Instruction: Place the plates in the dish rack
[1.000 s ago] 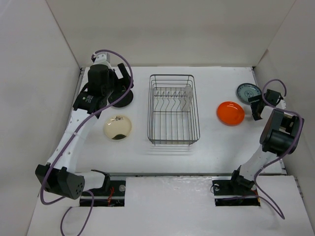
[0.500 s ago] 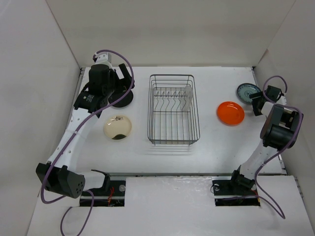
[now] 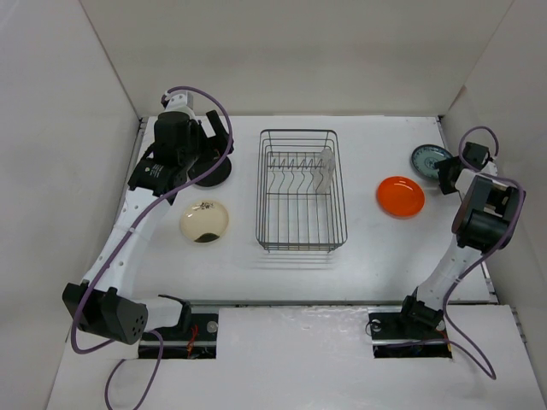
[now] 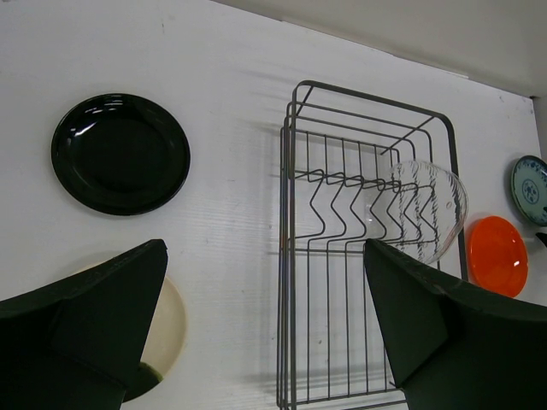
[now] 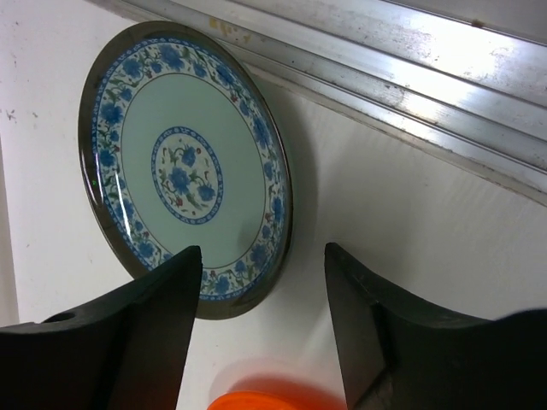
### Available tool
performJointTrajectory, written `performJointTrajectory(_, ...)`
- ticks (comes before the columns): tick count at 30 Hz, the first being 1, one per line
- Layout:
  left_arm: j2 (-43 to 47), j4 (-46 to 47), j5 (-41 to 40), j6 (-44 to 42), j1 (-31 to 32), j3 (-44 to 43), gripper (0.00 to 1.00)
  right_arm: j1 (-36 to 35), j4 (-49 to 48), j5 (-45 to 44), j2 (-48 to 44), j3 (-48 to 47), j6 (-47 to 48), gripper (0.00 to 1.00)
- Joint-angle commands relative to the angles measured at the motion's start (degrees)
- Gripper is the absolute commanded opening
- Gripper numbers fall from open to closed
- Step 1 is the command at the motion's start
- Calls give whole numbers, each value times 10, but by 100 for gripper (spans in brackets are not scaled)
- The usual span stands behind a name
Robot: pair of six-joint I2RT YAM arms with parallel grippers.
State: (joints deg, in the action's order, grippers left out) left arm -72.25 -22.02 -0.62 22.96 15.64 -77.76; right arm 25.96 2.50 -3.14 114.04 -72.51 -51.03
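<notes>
The dish rack [image 3: 301, 190] stands mid-table, with the clear glass plate [image 3: 325, 171] upright in its far right prongs; both show in the left wrist view, rack [image 4: 342, 256] and glass plate [image 4: 427, 209]. The black plate [image 4: 120, 153] and the cream-tan plate [image 3: 204, 221] lie left of the rack. The orange plate [image 3: 400, 196] and the teal patterned plate [image 3: 427, 159] lie to the right. My left gripper [image 4: 263, 256] is open and empty, high above the black plate. My right gripper [image 5: 261, 252] is open, low at the teal plate's [image 5: 184, 166] near rim, one finger over the rim.
An aluminium rail [image 5: 385, 68] runs along the table's right edge just behind the teal plate. White walls [image 3: 68, 128] enclose the table on the left, back and right. The orange plate's edge [image 5: 256, 401] lies just below my right fingers.
My right gripper has moved slightly back, still beside the teal plate. The left arm has shifted only slightly.
</notes>
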Motion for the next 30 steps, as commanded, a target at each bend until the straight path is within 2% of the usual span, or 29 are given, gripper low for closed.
performJointTrajectory(1,14,24,0,-8,-2,-2,100,2,30,-9,15,-39,-2,64)
performJointTrajectory(3,14,24,0,-8,-2,-2,100,2,43,-9,21,-47,-2,59)
performJointTrajectory(8,14,24,0,-8,-2,-2,100,2,72,-9,37,-71,-2,54)
performJointTrajectory(10,14,24,0,-8,-2,-2,100,2,79,-9,37,-78,-2,46)
performJointTrajectory(11,14,24,-5,-8,-2,-2,100,2,85,-9,43,-78,-2,46)
performJointTrajectory(13,14,24,-5,-8,-2,-2,100,2,91,-9,44,-84,-2,39)
performJointTrajectory(16,14,24,-5,-8,-2,-2,100,2,99,-9,44,-91,-2,37)
performJointTrajectory(17,14,24,-5,-8,-2,-2,100,2,99,-9,50,-91,4,33)
performJointTrajectory(19,14,24,-11,-8,-2,-2,100,-3,108,-9,50,-99,4,31)
performJointTrajectory(20,14,24,-11,-8,-2,-2,100,-3,113,-9,55,-106,4,26)
performJointTrajectory(23,14,24,-11,-8,-2,-2,100,-3,123,-9,61,-117,4,19)
performJointTrajectory(24,14,24,-11,-8,-2,-2,100,-3,129,-9,61,-117,4,8)
performJointTrajectory(26,14,24,-17,-8,-2,-2,100,-3,136,-9,67,-129,9,0)
performJointTrajectory(30,14,24,-17,-8,-2,-2,100,-13,142,-3,73,-140,29,0)
